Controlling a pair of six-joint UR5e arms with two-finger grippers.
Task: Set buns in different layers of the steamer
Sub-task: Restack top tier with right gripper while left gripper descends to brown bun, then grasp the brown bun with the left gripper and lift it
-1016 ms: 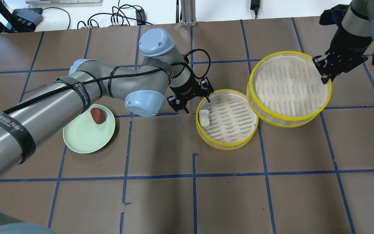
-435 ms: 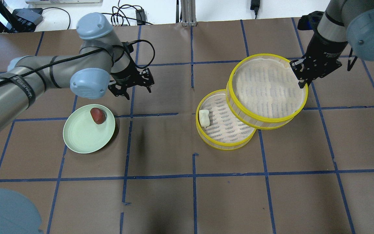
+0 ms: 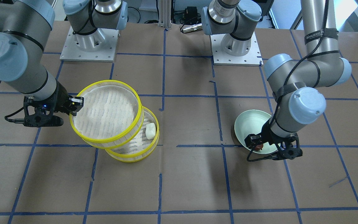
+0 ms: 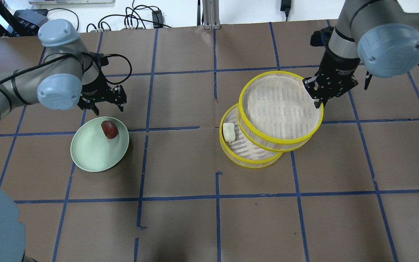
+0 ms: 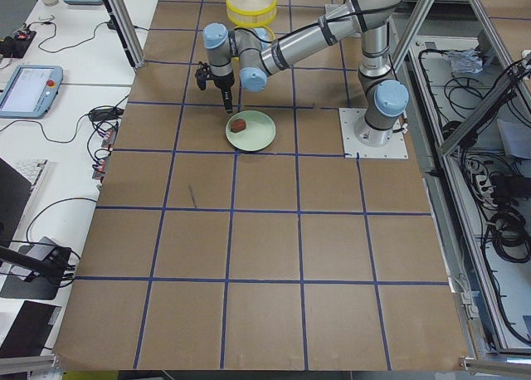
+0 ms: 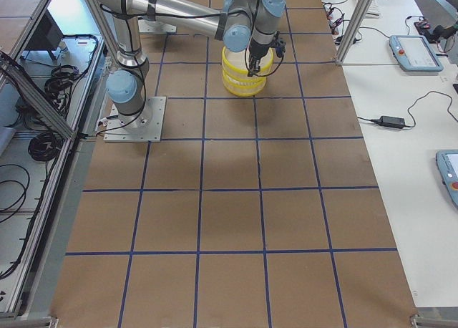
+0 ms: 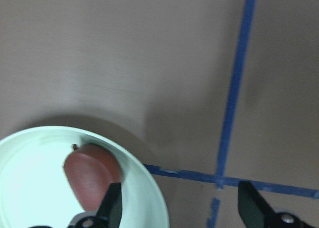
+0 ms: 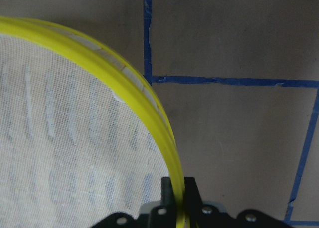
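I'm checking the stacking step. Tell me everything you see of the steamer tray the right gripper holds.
The held tray is round and shallow: bright yellow rim, pale slatted wall, white mesh floor, nothing in it. The right gripper pinches its rim. It hangs tilted, partly over the lower tray, leaving the white bun uncovered.

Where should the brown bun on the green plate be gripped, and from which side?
Across the narrow middle of the brown bun, coming straight down from above. It is small and oval and lies flat close to the raised rim of the plate, so a sideways approach would likely hit that rim.
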